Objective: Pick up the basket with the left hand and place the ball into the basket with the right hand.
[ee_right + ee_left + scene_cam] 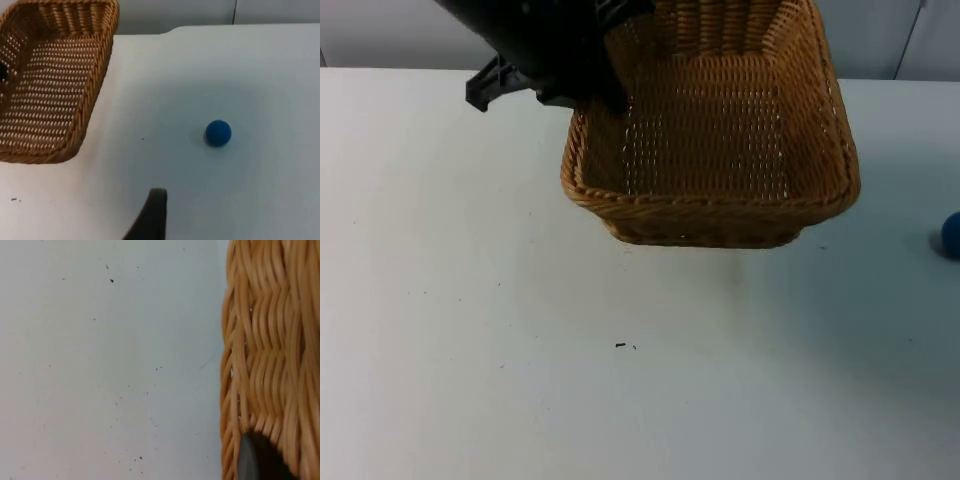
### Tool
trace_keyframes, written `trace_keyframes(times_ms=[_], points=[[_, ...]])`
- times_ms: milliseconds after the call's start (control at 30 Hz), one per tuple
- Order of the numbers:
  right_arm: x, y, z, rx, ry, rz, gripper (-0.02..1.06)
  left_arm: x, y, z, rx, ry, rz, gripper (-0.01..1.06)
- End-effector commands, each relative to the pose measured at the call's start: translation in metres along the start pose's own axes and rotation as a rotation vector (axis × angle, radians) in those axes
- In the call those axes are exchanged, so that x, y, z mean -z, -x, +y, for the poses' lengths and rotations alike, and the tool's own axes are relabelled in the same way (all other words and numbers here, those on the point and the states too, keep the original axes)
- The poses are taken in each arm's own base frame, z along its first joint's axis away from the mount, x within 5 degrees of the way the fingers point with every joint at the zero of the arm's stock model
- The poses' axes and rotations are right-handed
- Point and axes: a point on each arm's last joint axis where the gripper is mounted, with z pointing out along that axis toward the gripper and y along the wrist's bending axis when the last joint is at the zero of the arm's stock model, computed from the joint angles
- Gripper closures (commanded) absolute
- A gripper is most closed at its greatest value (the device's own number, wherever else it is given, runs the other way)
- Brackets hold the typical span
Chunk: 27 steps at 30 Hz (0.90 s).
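Observation:
The woven wicker basket hangs tilted above the table at the back, casting a shadow under its front wall. My left gripper is shut on the basket's left rim. In the left wrist view, the wicker wall lies against that gripper's black fingertip. The small blue ball rests on the white table, to the right of the basket and apart from it. It also sits at the right edge of the top view as ball. My right gripper hovers short of the ball, with nothing in it.
The white table spreads wide in front of the basket, marked by a few dark specks. A grey partition wall closes the far side.

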Motion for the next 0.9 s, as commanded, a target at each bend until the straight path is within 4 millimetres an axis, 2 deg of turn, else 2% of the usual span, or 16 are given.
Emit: trace_keyframes(times_ms=[0, 167, 367, 433, 467, 567, 600, 633, 667, 767, 800, 867], points=[[-0.009, 0.006, -0.002, -0.028, -0.004, 0.045, 0.2, 0.011, 0.003, -0.007, 0.003, 0.005, -0.014, 1.05], [-0.031, 0.02, -0.005, -0.034, -0.006, 0.121, 0.2, 0.011, 0.002, -0.006, -0.009, 0.014, 0.0, 1.05], [-0.06, 0.062, -0.011, -0.013, -0.027, 0.18, 0.2, 0.011, 0.003, -0.006, -0.004, 0.015, -0.018, 1.05], [-0.077, 0.077, -0.015, 0.02, -0.037, 0.218, 0.2, 0.009, 0.003, -0.005, 0.006, 0.019, -0.017, 1.05], [-0.077, 0.077, -0.015, 0.02, -0.037, 0.218, 0.2, 0.009, 0.003, -0.005, 0.006, 0.019, -0.017, 1.05], [-0.103, 0.097, -0.018, 0.1, -0.022, 0.273, 0.2, 0.006, 0.003, -0.003, 0.015, 0.026, -0.016, 1.05], [-0.114, 0.1, -0.02, 0.119, -0.017, 0.296, 0.2, 0.005, 0.003, -0.002, 0.015, 0.028, -0.02, 1.05], [-0.114, 0.1, -0.02, 0.119, -0.017, 0.296, 0.2, 0.005, 0.003, -0.002, 0.015, 0.028, -0.02, 1.05], [-0.122, 0.104, -0.021, 0.131, -0.015, 0.311, 0.2, 0.005, 0.004, -0.002, 0.015, 0.028, -0.026, 1.05], [-0.158, 0.106, -0.027, 0.152, -0.017, 0.398, 0.2, 0.005, 0.005, -0.002, 0.016, 0.03, -0.041, 1.05], [-0.158, 0.106, -0.027, 0.152, -0.017, 0.398, 0.2, 0.005, 0.005, -0.002, 0.016, 0.03, -0.041, 1.05], [-0.189, 0.098, -0.031, 0.156, -0.018, 0.472, 0.2, 0.005, 0.005, -0.002, 0.016, 0.03, -0.045, 1.05]])
